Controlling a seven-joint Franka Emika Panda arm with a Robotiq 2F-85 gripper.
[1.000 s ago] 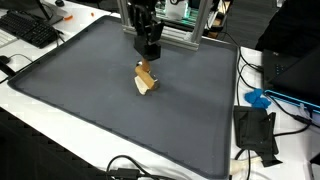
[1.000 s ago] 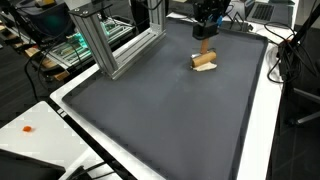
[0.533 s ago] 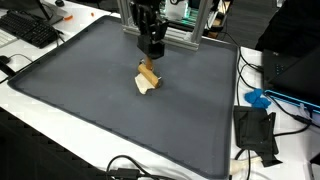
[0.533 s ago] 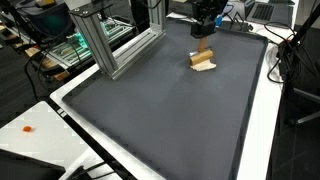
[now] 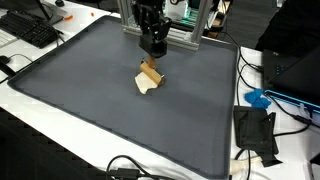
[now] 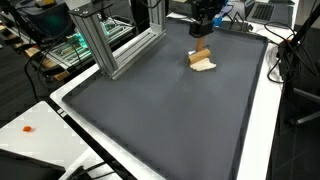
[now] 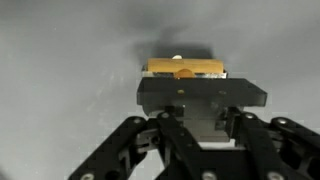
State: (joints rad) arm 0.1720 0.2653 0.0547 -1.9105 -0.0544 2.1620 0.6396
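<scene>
A dark grey mat covers most of a white table. A keyboard sits off the mat's ten o'clock corner and an aluminium frame stands on its far edge. At three o'clock from the mat lie a blue object and a black device with cables.

My gripper hangs over the far part of the mat. The wooden object is just below it, at six o'clock in both exterior views, with one piece leaning upright on a flat one. In the wrist view the wooden object shows at twelve o'clock beyond my dark body. I cannot tell whether my jaws are spread or pressed together.

Any print on the keyboard is too small to read.
</scene>
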